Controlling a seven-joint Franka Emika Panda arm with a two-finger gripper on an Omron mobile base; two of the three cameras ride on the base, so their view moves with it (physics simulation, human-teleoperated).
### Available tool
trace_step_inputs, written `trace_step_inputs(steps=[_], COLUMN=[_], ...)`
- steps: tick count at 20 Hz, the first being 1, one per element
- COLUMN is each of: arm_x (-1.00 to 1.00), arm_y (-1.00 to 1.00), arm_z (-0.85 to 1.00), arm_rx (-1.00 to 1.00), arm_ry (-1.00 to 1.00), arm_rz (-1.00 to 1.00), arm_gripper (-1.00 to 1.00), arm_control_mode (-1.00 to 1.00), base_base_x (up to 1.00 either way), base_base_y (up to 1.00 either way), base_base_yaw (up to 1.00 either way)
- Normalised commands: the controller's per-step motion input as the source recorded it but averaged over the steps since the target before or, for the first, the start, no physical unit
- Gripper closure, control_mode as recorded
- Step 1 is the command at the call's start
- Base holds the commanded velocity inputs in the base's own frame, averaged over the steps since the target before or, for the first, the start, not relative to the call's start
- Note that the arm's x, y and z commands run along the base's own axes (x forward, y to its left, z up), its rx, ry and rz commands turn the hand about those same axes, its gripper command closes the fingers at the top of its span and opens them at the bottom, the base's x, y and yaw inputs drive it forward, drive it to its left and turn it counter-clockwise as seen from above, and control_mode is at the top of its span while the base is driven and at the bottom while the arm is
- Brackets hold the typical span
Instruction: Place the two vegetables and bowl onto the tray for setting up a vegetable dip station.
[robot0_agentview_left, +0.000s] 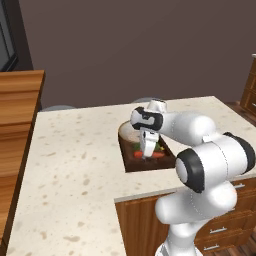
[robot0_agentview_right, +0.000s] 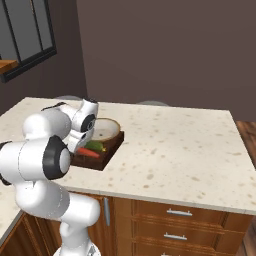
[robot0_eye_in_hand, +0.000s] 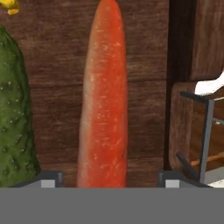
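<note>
Speckled cream desk (robot0_agentview_left: 75, 160) over wooden drawers, dark wall behind. Gripper (robot0_eye_in_hand: 106, 177) lowered over the tray (robot0_agentview_left: 131, 162), fingers (robot0_eye_in_hand: 48, 178) spread wide on either side of the red vegetable (robot0_eye_in_hand: 104, 109), not touching it. Red vegetable lying flat on the tray's wooden floor, just beside the green vegetable (robot0_eye_in_hand: 13, 113), the two lengthwise and parallel. Seen from the right base camera: red vegetable (robot0_agentview_right: 89, 152) nearer the tray's front edge, green vegetable (robot0_agentview_right: 95, 146) behind it, both partly hidden by the arm. Bowl (robot0_agentview_right: 107, 130) resting at the far end of the tray (robot0_agentview_right: 107, 155), rim reaching over the tray's sides. Tray itself near the desk's front edge, above the drawers. Window (robot0_agentview_right: 27, 35) high on the wall, far left of the tray.
</note>
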Motion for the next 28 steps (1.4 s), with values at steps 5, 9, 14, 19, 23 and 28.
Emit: trace_step_inputs(steps=[5,9,14,19,23,28], arm_x=[-0.31,-0.13,0.03,0.21,0.16,0.11], arm_y=[-0.1,-0.05,-0.01,-0.02,-0.06,-0.11], arm_z=[0.25,0.05,-0.03,-0.09,0.0,0.09], arm_rx=[-0.01,-0.04,0.0,0.0,0.01,0.01], arm_ry=[0.04,0.01,0.0,0.0,-0.04,-0.03], arm_rz=[0.07,0.08,0.05,0.06,0.25,0.22], arm_gripper=[-1.0,-1.0,-1.0,-1.0,-1.0,-1.0], arm_control_mode=[-1.0,-1.0,-1.0,-1.0,-1.0,-1.0], base_base_x=[0.0,0.0,0.0,0.0,0.0,0.0], base_base_y=[0.0,0.0,0.0,0.0,0.0,0.0], base_base_yaw=[0.0,0.0,0.0,0.0,0.0,0.0])
